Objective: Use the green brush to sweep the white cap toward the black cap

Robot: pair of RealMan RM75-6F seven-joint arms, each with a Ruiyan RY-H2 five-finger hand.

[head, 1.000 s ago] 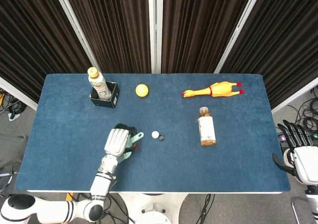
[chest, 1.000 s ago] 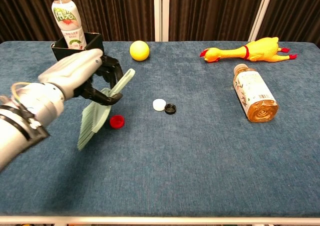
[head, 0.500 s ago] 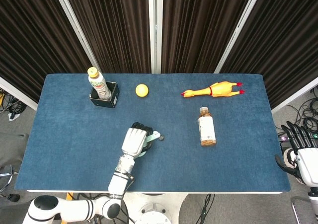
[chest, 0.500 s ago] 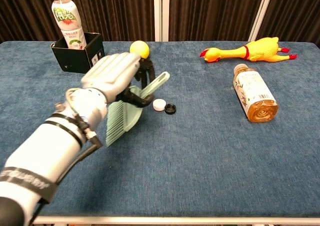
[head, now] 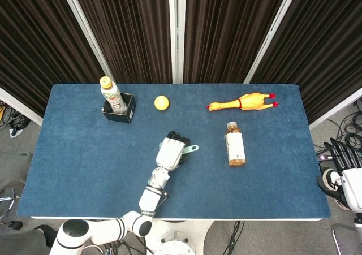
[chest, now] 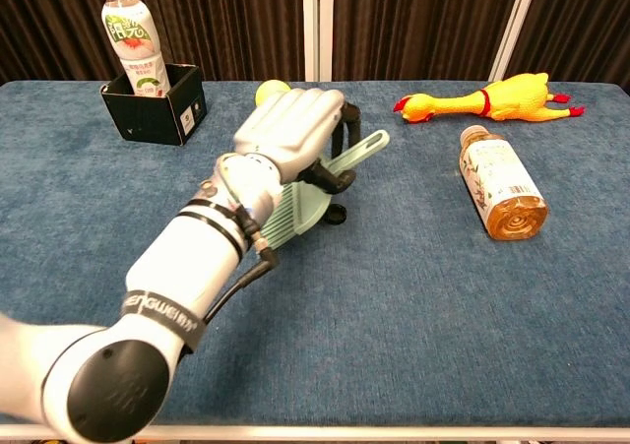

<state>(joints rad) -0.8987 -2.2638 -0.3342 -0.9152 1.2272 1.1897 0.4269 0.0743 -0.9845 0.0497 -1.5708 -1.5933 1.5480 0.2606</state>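
My left hand (chest: 293,134) grips the green brush (chest: 300,211) by its handle, which sticks out to the right, over the middle of the table. The brush head hangs below the hand, its bristles down by the black cap (chest: 338,216), most of which shows. The white cap is hidden behind the brush and hand. In the head view the left hand (head: 172,151) covers both caps, and only the brush handle (head: 192,148) pokes out. My right hand (head: 343,173) hangs off the table's right edge, fingers apart, holding nothing.
A tea bottle (head: 235,145) lies right of the hand. A rubber chicken (head: 243,103) lies at the back right and a yellow ball (head: 162,102) at the back middle. A drink bottle stands in a black box (head: 118,107) at the back left.
My left hand has carried the brush rightward across the table, from left of the caps to over them. The white cap and the red cap are now out of sight.
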